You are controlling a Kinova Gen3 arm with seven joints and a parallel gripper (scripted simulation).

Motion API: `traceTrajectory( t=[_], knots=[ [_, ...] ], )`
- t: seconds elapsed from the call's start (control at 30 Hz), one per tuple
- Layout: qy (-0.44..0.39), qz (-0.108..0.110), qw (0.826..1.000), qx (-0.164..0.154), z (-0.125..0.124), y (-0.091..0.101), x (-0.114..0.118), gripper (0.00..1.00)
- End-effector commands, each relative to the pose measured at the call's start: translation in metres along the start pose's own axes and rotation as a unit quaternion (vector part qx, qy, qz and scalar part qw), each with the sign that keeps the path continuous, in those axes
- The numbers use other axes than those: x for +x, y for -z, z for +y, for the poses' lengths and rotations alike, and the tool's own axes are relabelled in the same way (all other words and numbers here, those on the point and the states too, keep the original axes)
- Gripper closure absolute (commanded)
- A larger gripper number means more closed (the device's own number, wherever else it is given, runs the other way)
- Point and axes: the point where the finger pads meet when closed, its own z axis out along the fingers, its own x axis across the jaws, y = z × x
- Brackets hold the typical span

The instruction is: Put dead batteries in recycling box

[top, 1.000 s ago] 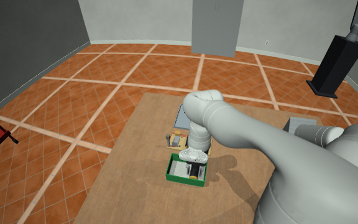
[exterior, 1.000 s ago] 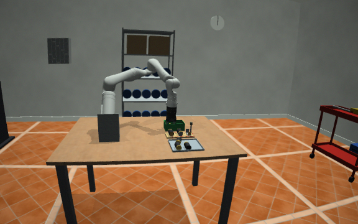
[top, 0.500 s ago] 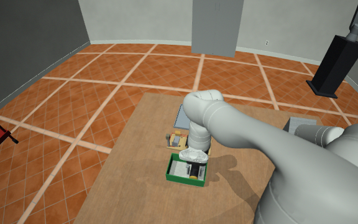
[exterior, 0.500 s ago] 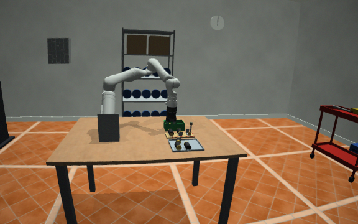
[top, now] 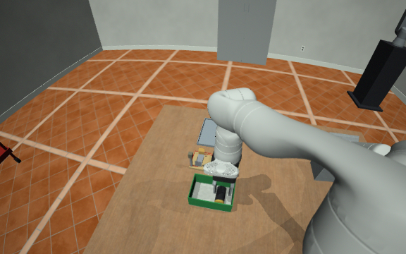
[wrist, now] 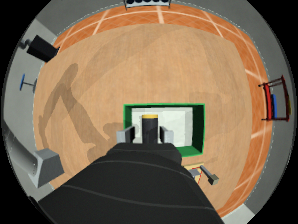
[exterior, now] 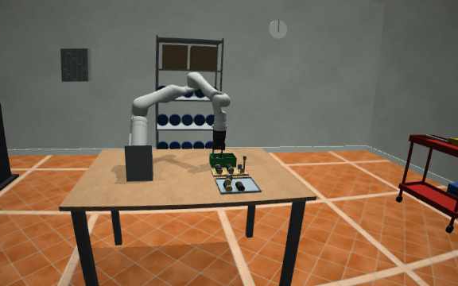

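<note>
A black battery with a gold end (top: 220, 195) (wrist: 150, 127) lies in the green recycling box (top: 210, 204) (exterior: 229, 161) (wrist: 198, 131), which stands on the table. My gripper (top: 223, 190) (exterior: 217, 153) (wrist: 147, 132) is open, its fingers either side of this battery with gaps showing. The holder board (top: 208, 159) (exterior: 237, 174) carries two batteries, one at its left (exterior: 219, 169) and one near its middle (exterior: 230, 168). Beyond it, the tray (top: 206, 135) (exterior: 254, 187) holds dark batteries, including one at the left (exterior: 227, 185) and one near the middle (exterior: 240, 186). Whether the bulb is lit cannot be told.
A grey upright post (top: 190, 155) (exterior: 244, 160) (wrist: 213, 179) rises from the holder board, close to the box. The box walls are below the fingers. The arm hides part of the board and tray in the top view. The arm's grey base block (exterior: 138, 164) stands on the table.
</note>
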Motion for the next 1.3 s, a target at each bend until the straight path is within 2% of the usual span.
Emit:
traceTrajectory(
  t=[0.0, 0.27, 0.67, 0.73, 0.83, 0.9, 1.27],
  knots=[
    [0.001, 0.008, 1.0, 0.0, -0.001, 0.017, 0.005, 0.1],
    [0.001, 0.008, 1.0, 0.0, -0.001, 0.046, 0.004, 0.1],
    [0.001, 0.008, 1.0, 0.0, -0.001, 0.051, 0.004, 0.1],
    [0.001, 0.008, 1.0, 0.0, -0.001, 0.06, 0.004, 0.1],
    [0.001, 0.008, 1.0, 0.0, -0.001, 0.087, 0.003, 0.1],
    [0.001, 0.008, 1.0, 0.0, -0.001, 0.095, 0.003, 0.1],
    [0.001, 0.008, 1.0, 0.0, 0.001, 0.096, 0.003, 0.1]
  ],
)
